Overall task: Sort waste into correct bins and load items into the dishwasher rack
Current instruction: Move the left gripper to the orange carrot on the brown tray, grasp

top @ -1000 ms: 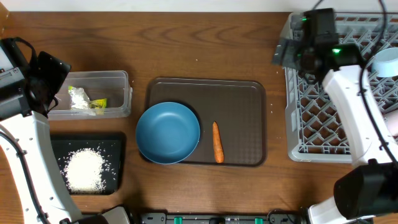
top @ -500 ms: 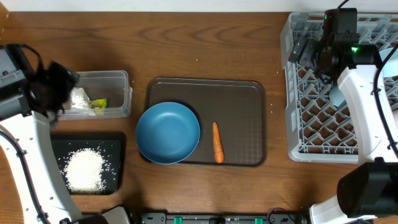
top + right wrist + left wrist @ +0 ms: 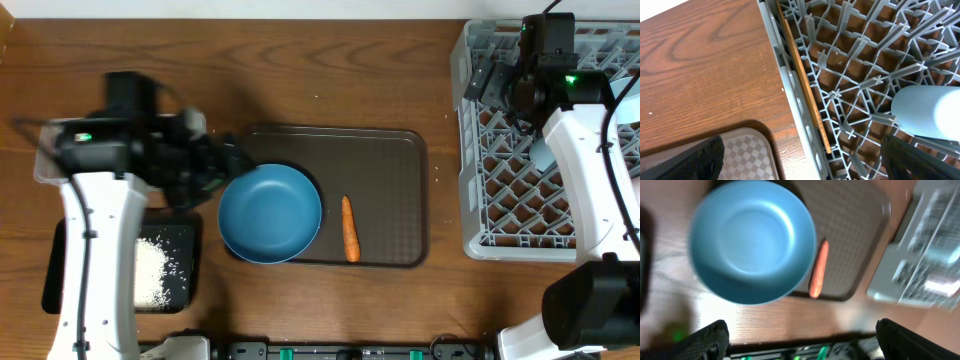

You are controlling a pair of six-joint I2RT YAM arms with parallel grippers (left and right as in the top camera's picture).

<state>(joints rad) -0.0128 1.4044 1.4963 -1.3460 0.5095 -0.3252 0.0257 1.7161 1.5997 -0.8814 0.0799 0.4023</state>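
Blue bowl (image 3: pixel 270 213) sat on a tray (image 3: pixel 390 160)
Carrot (image 3: pixel 350 228) lay at its three o'clock; left gripper (image 3: pixel 802 332) and right gripper (image 3: pixel 802 162) were open.

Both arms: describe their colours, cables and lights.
The left arm and the right arm have white link shells, black joints and black wrist units, each with a small green light. Thin black cables run along the white links. The jaws are black.

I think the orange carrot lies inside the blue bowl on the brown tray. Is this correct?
Not quite. The carrot lies beside the blue bowl, not inside it; the bowl is empty. Both are on the brown tray. The overhead view shows this.
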